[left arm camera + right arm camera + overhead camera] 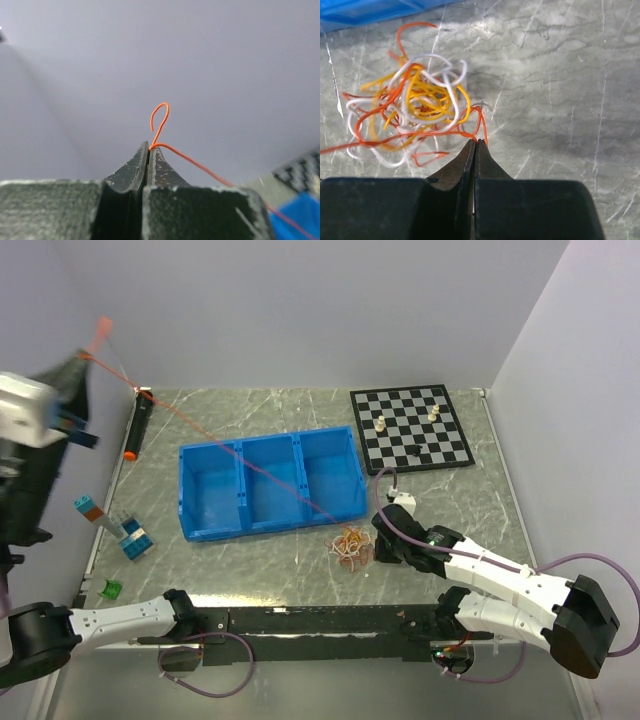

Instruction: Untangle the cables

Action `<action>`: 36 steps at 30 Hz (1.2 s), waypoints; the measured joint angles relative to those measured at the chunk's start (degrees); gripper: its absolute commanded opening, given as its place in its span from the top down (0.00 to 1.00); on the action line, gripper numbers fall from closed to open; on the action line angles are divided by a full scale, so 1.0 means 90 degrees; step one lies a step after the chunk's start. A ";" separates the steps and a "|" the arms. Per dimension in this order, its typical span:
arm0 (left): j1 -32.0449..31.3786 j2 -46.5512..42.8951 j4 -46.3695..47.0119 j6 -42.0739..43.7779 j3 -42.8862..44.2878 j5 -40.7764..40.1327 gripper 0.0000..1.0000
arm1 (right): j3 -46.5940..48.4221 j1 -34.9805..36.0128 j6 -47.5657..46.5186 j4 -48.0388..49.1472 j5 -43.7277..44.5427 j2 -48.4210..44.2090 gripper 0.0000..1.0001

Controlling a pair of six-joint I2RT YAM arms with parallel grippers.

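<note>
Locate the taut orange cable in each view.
Top external: orange cable runs diagonally from upper left, across the blue bin, to the cable tangle.
Left wrist: centre, pinched in the left gripper, trailing lower right.
Right wrist: from the right gripper leftward to the frame edge.
Shared landmark: blue bin, lower right then top left.

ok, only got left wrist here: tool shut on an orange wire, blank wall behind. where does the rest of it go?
Observer: The wire runs straight from the left tool, raised over the left side of the table, across the blue bin and into the tangle.
Operator: tangle lifted?
Observer: No, it lies on the table on the near side of the bin.
Operator: right tool?
Observer: The right tool is shut on an orange strand at the tangle's edge.
</note>
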 measured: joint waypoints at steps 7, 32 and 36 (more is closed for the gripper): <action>0.0002 0.0182 0.2181 0.1117 0.0678 -0.0461 0.99 | -0.0214 0.0051 0.0202 -0.0029 -0.0002 -0.0010 1.00; 0.0002 0.1297 0.6142 0.3422 0.1229 -0.0121 0.99 | -0.0500 0.0763 0.0185 0.0447 -0.0141 -0.1292 0.44; 0.0002 0.1049 0.5527 0.2987 0.0906 -0.0189 0.99 | -0.0136 0.0835 -0.0306 0.0913 -0.0374 -0.1666 0.36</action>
